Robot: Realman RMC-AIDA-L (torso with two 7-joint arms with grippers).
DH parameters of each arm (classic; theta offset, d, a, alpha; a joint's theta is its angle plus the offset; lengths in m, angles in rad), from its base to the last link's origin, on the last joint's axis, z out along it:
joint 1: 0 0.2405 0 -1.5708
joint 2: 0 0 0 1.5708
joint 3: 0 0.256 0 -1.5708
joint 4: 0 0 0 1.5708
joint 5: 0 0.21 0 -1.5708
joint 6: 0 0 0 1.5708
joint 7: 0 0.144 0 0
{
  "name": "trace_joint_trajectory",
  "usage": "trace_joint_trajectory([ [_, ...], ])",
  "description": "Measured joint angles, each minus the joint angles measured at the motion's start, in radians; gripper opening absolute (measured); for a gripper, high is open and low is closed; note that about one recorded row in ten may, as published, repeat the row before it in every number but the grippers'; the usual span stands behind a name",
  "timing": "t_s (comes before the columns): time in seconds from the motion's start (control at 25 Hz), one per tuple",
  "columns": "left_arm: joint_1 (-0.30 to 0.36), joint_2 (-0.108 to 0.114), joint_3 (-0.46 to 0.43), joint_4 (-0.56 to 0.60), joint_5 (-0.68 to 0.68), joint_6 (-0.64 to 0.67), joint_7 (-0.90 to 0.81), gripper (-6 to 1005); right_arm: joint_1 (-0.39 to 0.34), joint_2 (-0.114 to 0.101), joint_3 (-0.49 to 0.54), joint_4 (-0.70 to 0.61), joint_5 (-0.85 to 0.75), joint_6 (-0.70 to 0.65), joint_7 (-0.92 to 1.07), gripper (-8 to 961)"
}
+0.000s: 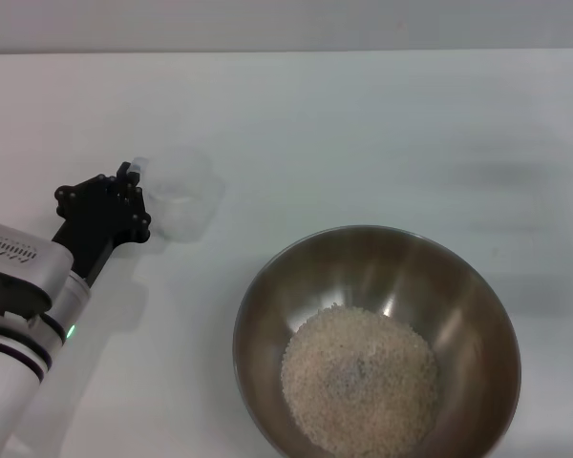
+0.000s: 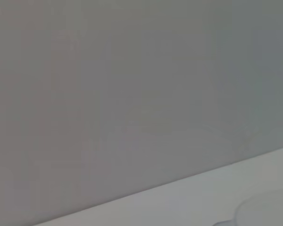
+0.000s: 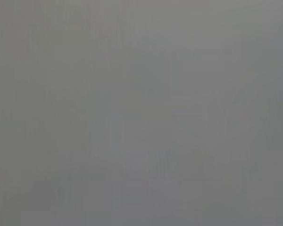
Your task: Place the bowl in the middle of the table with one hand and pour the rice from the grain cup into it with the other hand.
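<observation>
Grain cup — upright, seemingly empty, being met at its left side by the left gripper, upper left of frame. Finger state is not being shown clearly — cannot be told. Rice is lying in the bowl, lower right.

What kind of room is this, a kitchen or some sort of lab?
Probably a lab test bench staged as a kitchen chore: a bare white table against a plain wall, holding only a steel bowl of rice and a clear cup by the robot's left hand.

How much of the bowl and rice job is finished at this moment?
Nearly all. The bowl sits on the table with the rice heaped inside. The grain cup stands upright and looks empty, with the left tool at its side. Only pulling back seems left, after letting go if the cup is still held, which cannot be told. The right arm is out of view.
</observation>
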Motion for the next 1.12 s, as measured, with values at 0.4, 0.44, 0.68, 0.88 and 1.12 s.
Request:
trace_joint_trajectory([
  [0.4,0.035,0.004,0.008,0.000,0.007,0.064,-0.048,245,0.000,0.000,0.000,-0.002,-0.003,-0.003,0.003,496],
  [0.44,0.038,0.004,0.010,0.000,0.008,0.066,-0.048,296,0.004,0.000,0.000,-0.001,-0.003,0.000,0.003,496],
  [0.68,0.056,0.008,0.011,0.008,0.011,0.069,-0.048,441,0.007,-0.001,0.001,0.000,0.002,0.002,0.003,496],
  [0.88,0.057,0.008,0.011,0.028,0.011,0.069,-0.058,535,0.009,-0.001,0.008,-0.002,0.002,0.003,0.003,496],
  [1.12,0.113,0.013,0.030,0.052,0.011,0.159,-0.134,581,0.011,-0.001,0.015,0.000,0.003,0.008,-0.001,496],
])
